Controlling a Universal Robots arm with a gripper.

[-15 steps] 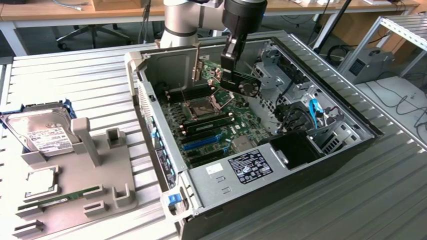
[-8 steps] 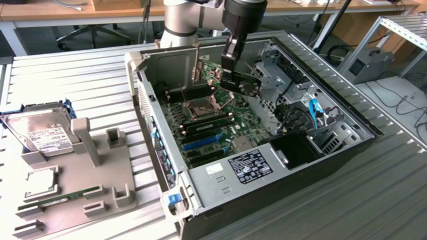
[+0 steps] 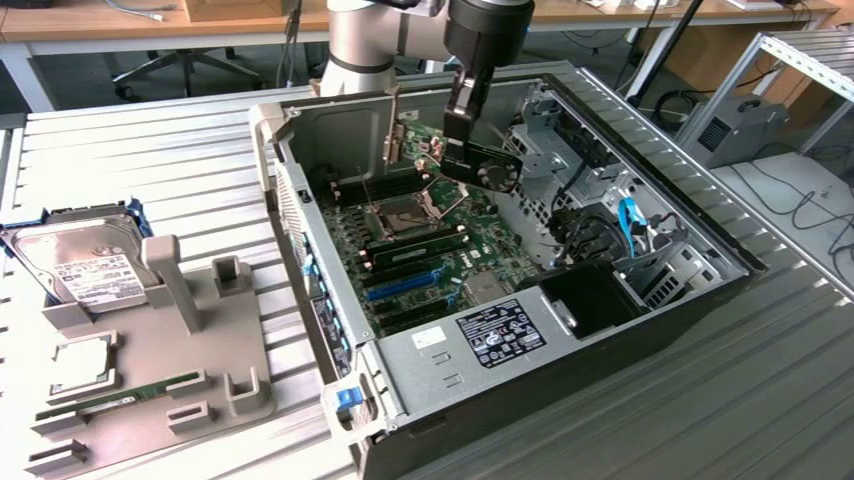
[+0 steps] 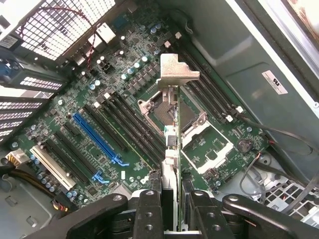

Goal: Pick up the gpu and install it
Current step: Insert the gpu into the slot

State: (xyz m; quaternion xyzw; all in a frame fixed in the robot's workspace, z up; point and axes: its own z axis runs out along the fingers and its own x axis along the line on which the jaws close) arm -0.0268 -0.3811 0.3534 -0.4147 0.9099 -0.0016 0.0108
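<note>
Jaws clamp the gpu edge-on above the motherboard inside the open computer case.

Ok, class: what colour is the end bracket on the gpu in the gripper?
Silver. The gpu shows its bracket best in the wrist view.

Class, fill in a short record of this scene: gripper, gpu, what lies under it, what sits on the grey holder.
gripper: shut on the gpu
gpu: held on edge over the motherboard, in no slot yet
under it: motherboard in the open case, blue slot free
grey holder: hard drive and RAM stick, at the exterior view's left
</note>
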